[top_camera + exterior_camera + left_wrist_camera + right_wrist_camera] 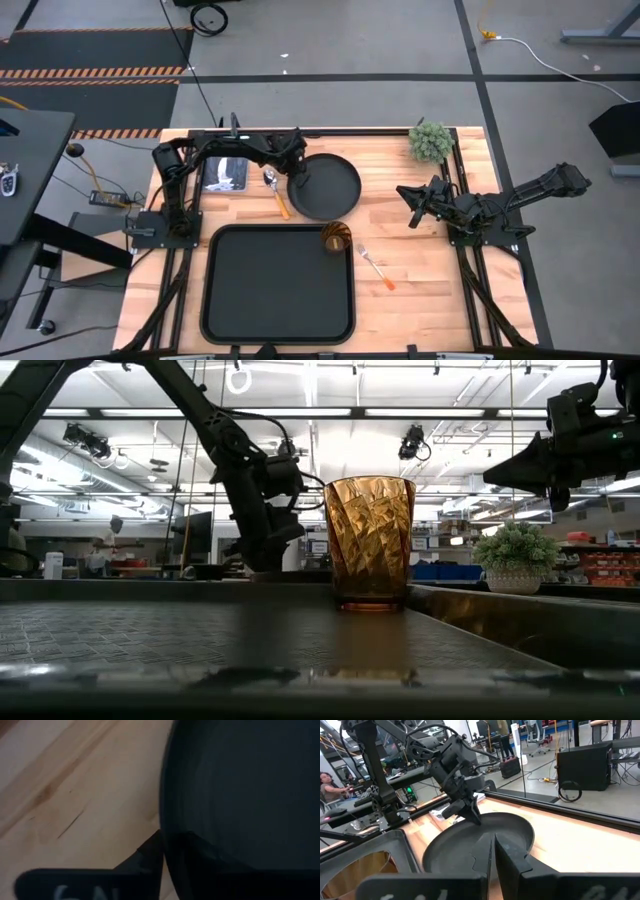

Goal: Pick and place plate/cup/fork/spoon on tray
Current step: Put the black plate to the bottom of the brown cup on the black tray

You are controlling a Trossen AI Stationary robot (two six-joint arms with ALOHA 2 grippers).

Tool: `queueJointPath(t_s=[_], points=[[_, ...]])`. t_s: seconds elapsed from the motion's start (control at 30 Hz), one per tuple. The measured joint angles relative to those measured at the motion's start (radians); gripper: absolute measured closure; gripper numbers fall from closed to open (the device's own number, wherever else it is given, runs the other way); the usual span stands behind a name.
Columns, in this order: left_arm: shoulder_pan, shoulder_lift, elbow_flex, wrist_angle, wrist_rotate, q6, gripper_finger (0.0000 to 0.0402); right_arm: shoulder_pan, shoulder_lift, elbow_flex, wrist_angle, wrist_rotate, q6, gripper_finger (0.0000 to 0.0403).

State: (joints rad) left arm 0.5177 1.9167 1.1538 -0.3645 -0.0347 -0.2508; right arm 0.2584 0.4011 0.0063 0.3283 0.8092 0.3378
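Both arms are hovering: left gripper (297,180) fingers are pinching the plate (330,187) rim; right gripper (412,208) fingers are pressing together.

We look down at the plate's edge.
The black plate (240,785) fills most of our view, its rim curving over the pale wooden bench (75,795), with one dark finger (145,862) of our left gripper against that rim.

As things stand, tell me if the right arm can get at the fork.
Probably yes: the fork lies alone on bare wood beside the tray, and the right gripper hangs nearby with nothing between them.
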Motion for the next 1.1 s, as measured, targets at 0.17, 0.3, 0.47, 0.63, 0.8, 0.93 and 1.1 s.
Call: queueJointPath(t_s=[0.17,0.3,0.47,0.63,0.8,0.93,1.1], points=[[0.002,-0.002,0.002,0.013,0.012,-0.008,0.0386,0.000,0.000,0.000,0.000,0.000,0.000,0.0375],[0.016,-0.007,0.023,-0.007,0.024,-0.007,0.0389,0.000,0.000,0.000,0.000,0.000,0.000,0.0375],[0.060,-0.012,0.134,-0.132,0.049,0.040,0.0391,0.000,0.000,0.000,0.000,0.000,0.000,0.0375],[0.104,-0.012,0.311,-0.385,0.035,0.104,0.0391,0.000,0.000,0.000,0.000,0.000,0.000,0.0375],[0.120,-0.012,0.507,-0.566,0.038,0.135,0.0391,0.000,0.000,0.000,0.000,0.000,0.000,0.0375],[0.118,-0.013,0.662,-0.693,0.053,0.179,0.0391,0.000,0.000,0.000,0.000,0.000,0.000,0.0375],[0.112,-0.013,0.830,-0.830,0.197,0.262,0.0391,0.000,0.000,0.000,0.000,0.000,0.000,0.0375]])
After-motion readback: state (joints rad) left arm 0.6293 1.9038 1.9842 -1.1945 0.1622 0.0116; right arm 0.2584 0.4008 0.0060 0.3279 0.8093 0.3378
